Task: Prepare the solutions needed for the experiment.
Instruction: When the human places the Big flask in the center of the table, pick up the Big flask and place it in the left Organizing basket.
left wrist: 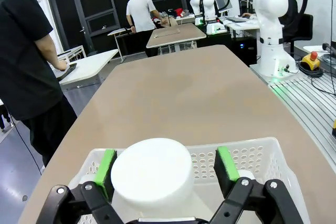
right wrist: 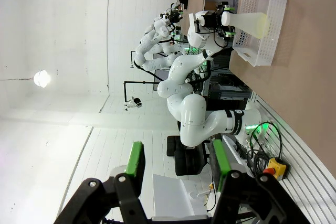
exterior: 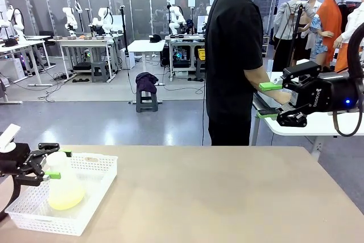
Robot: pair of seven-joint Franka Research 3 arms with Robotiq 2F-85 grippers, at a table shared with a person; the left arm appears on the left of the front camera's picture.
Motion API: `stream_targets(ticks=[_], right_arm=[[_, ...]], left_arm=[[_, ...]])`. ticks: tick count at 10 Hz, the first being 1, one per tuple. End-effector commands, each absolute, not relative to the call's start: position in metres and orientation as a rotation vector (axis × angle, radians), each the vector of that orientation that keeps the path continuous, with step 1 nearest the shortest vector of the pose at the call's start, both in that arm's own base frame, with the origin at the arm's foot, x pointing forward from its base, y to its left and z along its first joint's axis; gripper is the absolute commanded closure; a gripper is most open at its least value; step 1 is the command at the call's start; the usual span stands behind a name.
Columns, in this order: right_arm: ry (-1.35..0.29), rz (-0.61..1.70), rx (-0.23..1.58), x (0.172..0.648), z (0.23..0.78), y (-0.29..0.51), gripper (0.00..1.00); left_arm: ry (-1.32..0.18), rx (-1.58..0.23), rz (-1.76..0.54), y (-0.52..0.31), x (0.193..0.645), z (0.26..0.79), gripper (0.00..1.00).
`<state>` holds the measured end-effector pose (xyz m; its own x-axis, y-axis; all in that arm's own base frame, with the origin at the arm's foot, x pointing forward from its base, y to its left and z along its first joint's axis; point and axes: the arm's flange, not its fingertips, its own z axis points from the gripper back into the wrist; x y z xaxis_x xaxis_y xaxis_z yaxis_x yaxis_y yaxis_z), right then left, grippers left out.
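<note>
— Where now, the frosted translucent conical flask [exterior: 63, 185] with the pale yellow-green solution?

— Upright in the white perforated plastic basket [exterior: 91, 197], at the near left corner of the tan table [exterior: 216, 192]. Shallow layer of liquid low in the wide belly, neck and white mouth up top

— And the left gripper [exterior: 56, 164]?

— Level with the neck, green pads either side of it in the left wrist view [left wrist: 105, 165]. Jaws spread around the neck, hard against it or just off it; contact not clear enough to call. Probably about to pinch

— Handling?

— Likely light, with so little liquid, and bottom-weighted, so steady once lifted straight. Stiff wall, glass or hard plastic, cannot tell which; best treated as breakable. Frosted neck probably less slick than clear glass, yet round, so prone to swivel between flat pads. Best taken just under the rim, where the lip would stop a slip. No tilting, since the mouth may be unstoppered

— Right gripper [exterior: 273, 102]?

— High at the far right edge of the table, jaws wide apart, nothing between them. Same in its own wrist view [right wrist: 176, 163], pads well separated

— Surface and room?

— Tabletop smooth, matt, bare beyond the basket; plenty of landing space toward the middle. Basket walls low, but a straight lift needed to clear them. Person in a black shirt [exterior: 236, 61] beyond the far edge, turned toward a side table. Other benches farther back across a grey floor
</note>
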<state>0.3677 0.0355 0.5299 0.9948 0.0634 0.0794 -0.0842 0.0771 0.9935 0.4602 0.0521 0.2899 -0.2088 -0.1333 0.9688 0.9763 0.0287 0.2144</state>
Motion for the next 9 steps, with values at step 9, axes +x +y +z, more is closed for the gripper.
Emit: stream_targets(ticks=[9], right_arm=[[-0.017,0.116,1.493,0.368,0.530,0.035,0.37]], left_arm=[[-1.215,-0.935,-1.338,0.095,0.466,0.321,0.07]])
